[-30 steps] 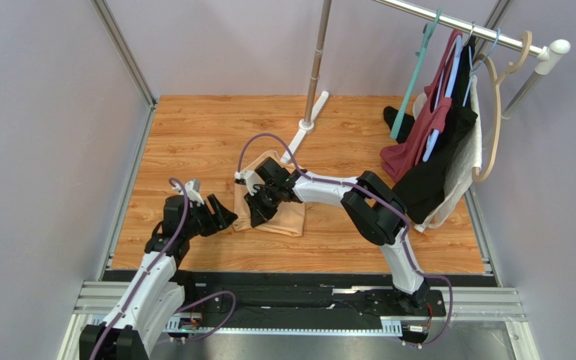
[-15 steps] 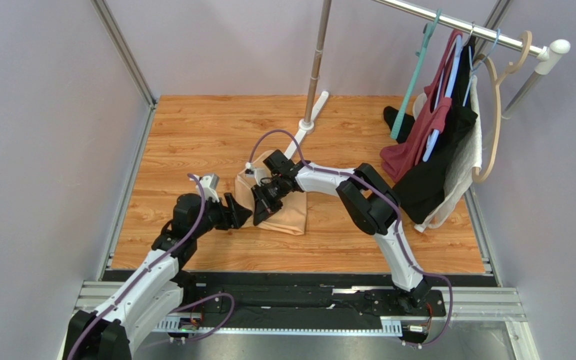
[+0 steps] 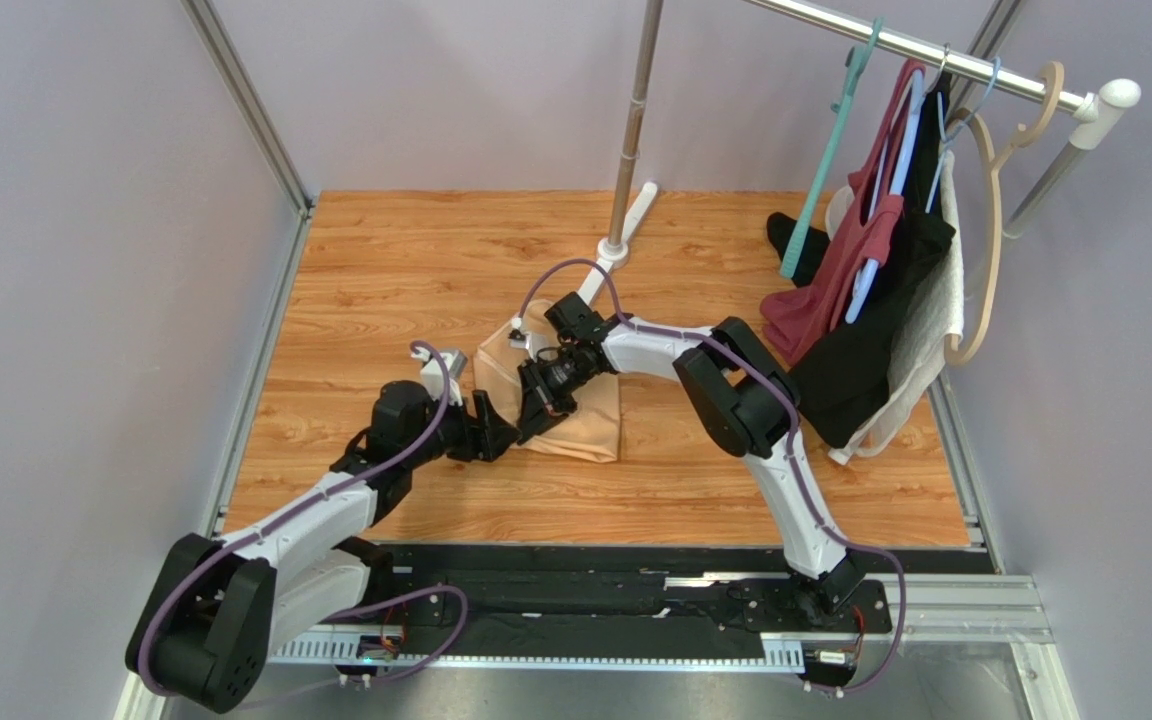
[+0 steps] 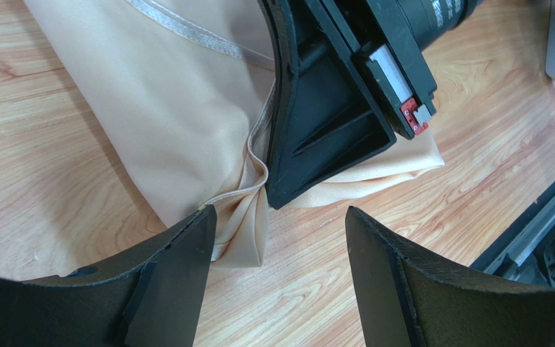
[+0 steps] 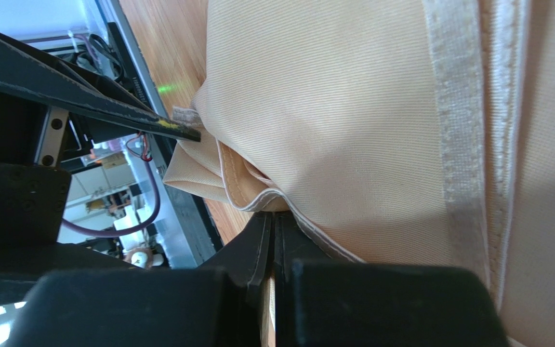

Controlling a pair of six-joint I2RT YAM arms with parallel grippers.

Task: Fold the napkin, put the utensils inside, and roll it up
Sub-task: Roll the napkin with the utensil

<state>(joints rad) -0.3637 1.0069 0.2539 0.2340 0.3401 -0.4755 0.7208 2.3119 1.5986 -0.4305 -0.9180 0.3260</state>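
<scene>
room: plain grey-lilac walls point(image 3: 86, 225) on the left, far and right sides, with metal frame posts at the corners.
table point(image 3: 387, 270): wood-grain laminate in matte orange-brown planks. A black-and-aluminium rail point(image 3: 612, 593) runs along the near edge and carries both arm bases.
rack point(image 3: 635, 120): shiny metal pole rising at the far middle, its white foot point(image 3: 639, 203) lying flat on the wood. The crossbar runs off to the far right.
garments point(image 3: 875, 285): dark red, black and white pieces on hangers at the far right, draping down to the table.
left arm point(image 3: 319, 510): white shell, black joints, purple cable. It sits low and stretches right.
right arm point(image 3: 748, 405): same build, bent and reaching left.
napkin point(image 3: 585, 428): middle of the table, just near of the white foot. It is peach-tan, thin and matte, with a fine twill weave. It is folded into a rough rectangle of several layers. A stitched hem band shows along the edges, and the near-left corner is bunched into soft pleats.
right gripper point(image 5: 273, 230): black fingers pressed together, pinching the layered hem at that bunched corner. The cloth puckers round the tips.
left gripper point(image 4: 279, 217): black fingers spread wide, straddling the same corner from the near-left. Cannot tell if they touch the cloth.
</scene>
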